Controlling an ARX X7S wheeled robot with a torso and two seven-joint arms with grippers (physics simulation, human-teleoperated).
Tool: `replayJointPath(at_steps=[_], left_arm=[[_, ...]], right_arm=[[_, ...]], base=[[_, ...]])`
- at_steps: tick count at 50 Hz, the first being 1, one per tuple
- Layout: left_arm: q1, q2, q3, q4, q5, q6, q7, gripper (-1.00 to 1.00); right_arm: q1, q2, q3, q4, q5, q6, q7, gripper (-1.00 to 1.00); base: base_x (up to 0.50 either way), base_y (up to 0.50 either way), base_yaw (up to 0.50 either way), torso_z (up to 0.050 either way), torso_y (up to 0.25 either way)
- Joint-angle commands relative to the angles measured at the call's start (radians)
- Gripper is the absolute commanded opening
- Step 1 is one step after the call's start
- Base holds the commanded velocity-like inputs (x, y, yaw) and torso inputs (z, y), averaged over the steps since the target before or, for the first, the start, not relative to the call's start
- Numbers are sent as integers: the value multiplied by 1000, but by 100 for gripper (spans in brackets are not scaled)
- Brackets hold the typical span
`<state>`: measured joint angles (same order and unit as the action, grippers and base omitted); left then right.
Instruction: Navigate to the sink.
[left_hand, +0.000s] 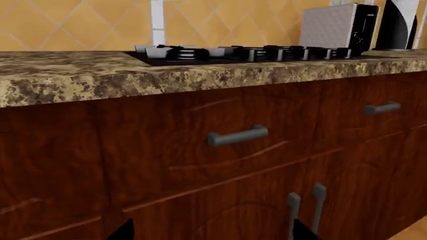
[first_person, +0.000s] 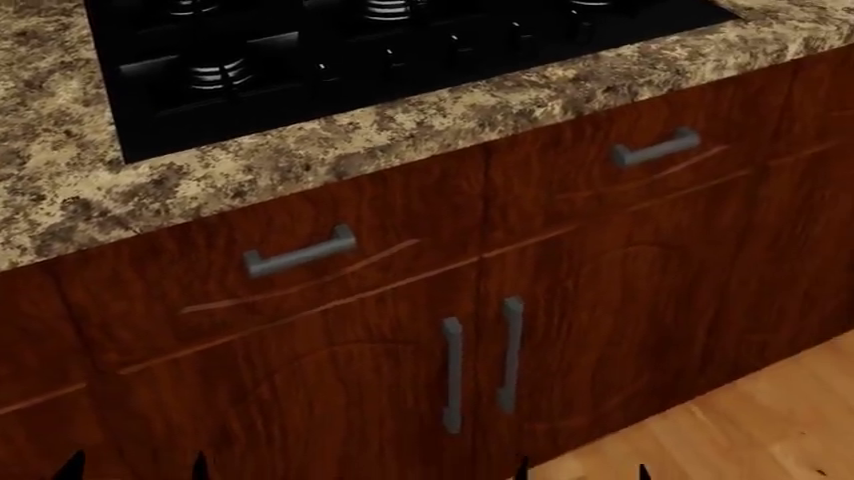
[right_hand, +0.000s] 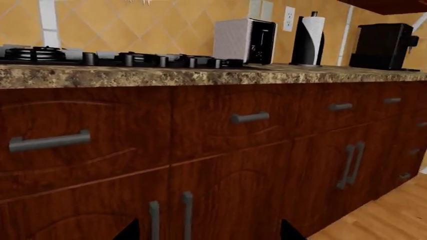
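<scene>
Granite desk (first_person: 400, 125) and dark cabinets (first_person: 601, 290) sit close ahead of you, so turning carelessly could clip them. You face the cooktop (first_person: 334, 50), not the sink, which no view shows; where it lies from either pincer, and whether they're released or clenched, I cannot tell.

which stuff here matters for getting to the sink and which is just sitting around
For the job:
- nothing in view; the sink shows in no picture

Just there:
- cooktop
- toaster
- paper towel roll
- coffee machine
- granite counter
- drawers and cabinet doors
</scene>
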<state>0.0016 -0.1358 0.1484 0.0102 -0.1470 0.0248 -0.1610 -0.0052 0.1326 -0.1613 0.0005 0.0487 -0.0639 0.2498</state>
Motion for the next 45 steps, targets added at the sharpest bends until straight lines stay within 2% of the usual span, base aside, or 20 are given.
replayJointPath(at_steps=[1,45], left_arm=[[-1,-7,7,2,-9,-2,-10,100],[-6,-31,34,-1,-36,6,-36,100]], right_arm=[[2,7,-8,-1,9,3,11,100],[11,29,-31,5,35,8,49,100]], base=[[-139,72,-500,0,0],[-165,121,-479,0,0]])
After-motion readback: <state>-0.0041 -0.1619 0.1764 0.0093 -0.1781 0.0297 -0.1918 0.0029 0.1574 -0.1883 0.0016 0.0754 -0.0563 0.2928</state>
